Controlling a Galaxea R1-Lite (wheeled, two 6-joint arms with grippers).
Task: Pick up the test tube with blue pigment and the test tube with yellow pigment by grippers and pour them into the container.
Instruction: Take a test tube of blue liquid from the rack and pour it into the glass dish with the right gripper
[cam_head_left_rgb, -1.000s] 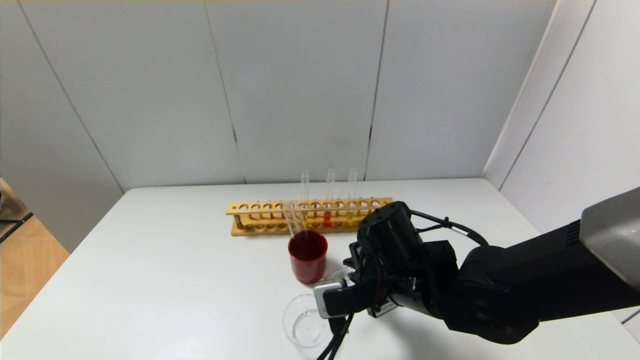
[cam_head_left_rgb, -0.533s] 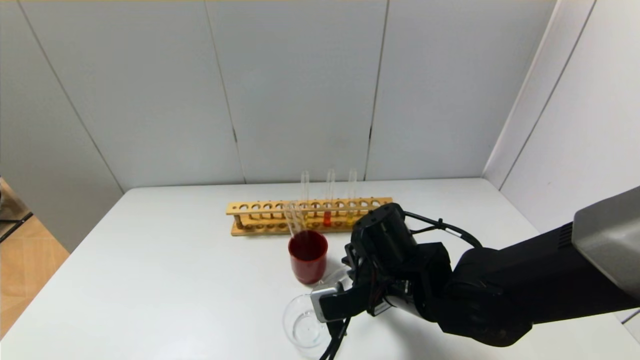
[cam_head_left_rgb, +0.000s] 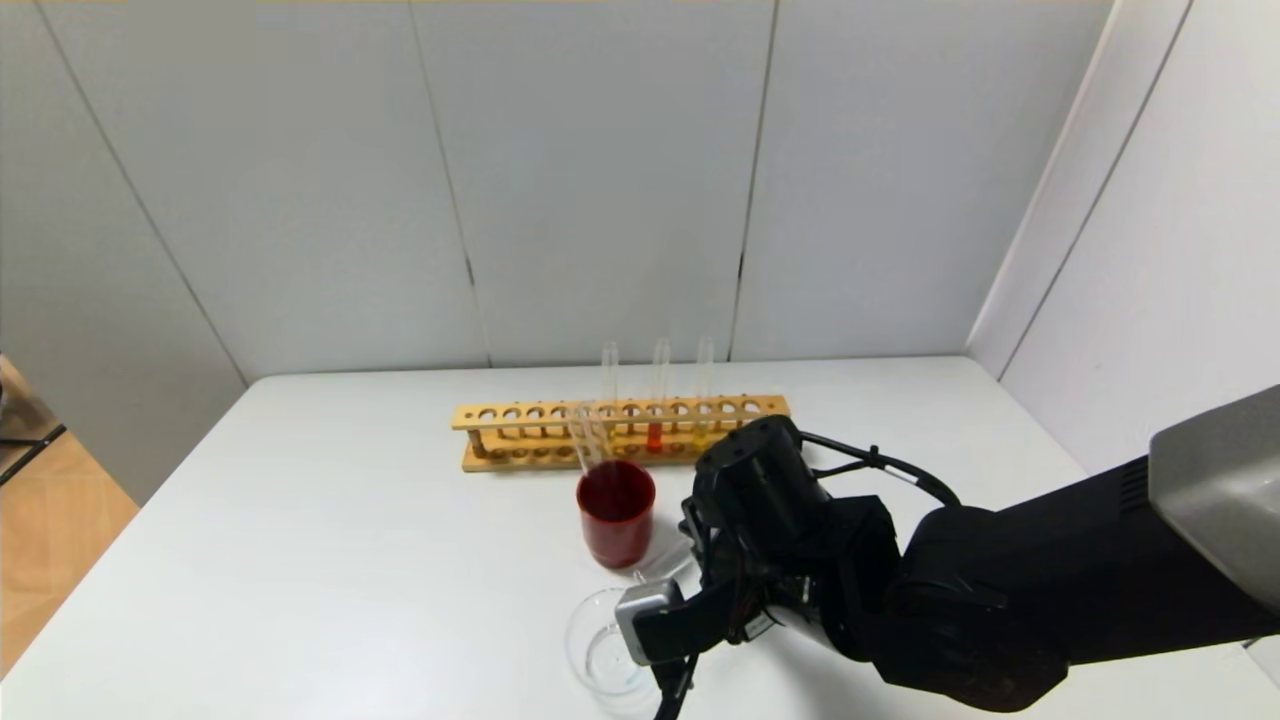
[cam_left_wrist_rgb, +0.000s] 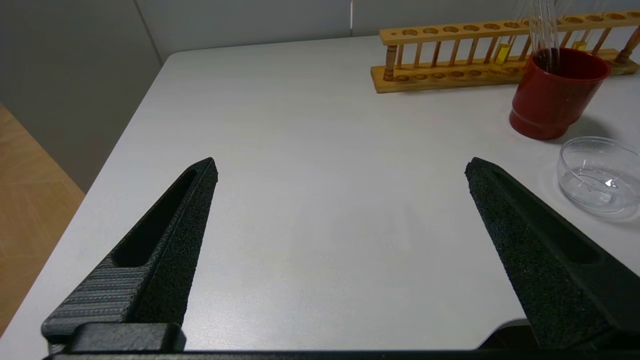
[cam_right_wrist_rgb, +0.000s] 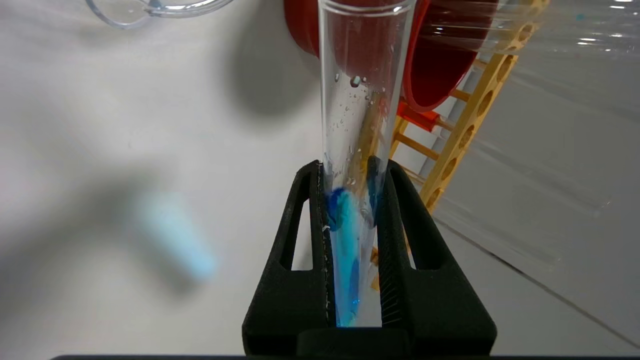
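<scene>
While my right jaws (cam_right_wrist_rgb: 350, 250) stay out of sight behind the wrist in the head view, the right wrist view shows them clamped on the tube with blue liquid (cam_right_wrist_rgb: 357, 150), one finger (cam_right_wrist_rgb: 300, 260) pressed to each side of the glass. Blue liquid lies along the tube's lower wall between the fingers, and droplets cling to the glass farther out. The tube runs straight out from the jaws, and its open end shows at the picture's top edge. Beyond the jaws and to one side of the tube stands the red cup (cam_right_wrist_rgb: 430, 55), with the wooden rack (cam_right_wrist_rgb: 470, 120) behind it. The rim of the glass beaker (cam_right_wrist_rgb: 150, 7) lies ahead of the jaws on the other side of the tube.

From the head view, my right arm (cam_head_left_rgb: 900, 590) reaches over the table (cam_head_left_rgb: 350, 560), and its wrist hangs just beside the beaker (cam_head_left_rgb: 600, 640), with the red cup (cam_head_left_rgb: 616, 512) near behind it. In the rack (cam_head_left_rgb: 520, 430) stand the tube with yellow liquid (cam_head_left_rgb: 703, 390) and one with red-orange liquid (cam_head_left_rgb: 656, 395).

My left jaws (cam_left_wrist_rgb: 340, 167) stand wide apart, holding nothing, over bare table (cam_left_wrist_rgb: 300, 150). The beaker (cam_left_wrist_rgb: 597, 175) sits just outside one finger (cam_left_wrist_rgb: 530, 245), the cup (cam_left_wrist_rgb: 555, 92) and rack (cam_left_wrist_rgb: 450, 55) well beyond it.
</scene>
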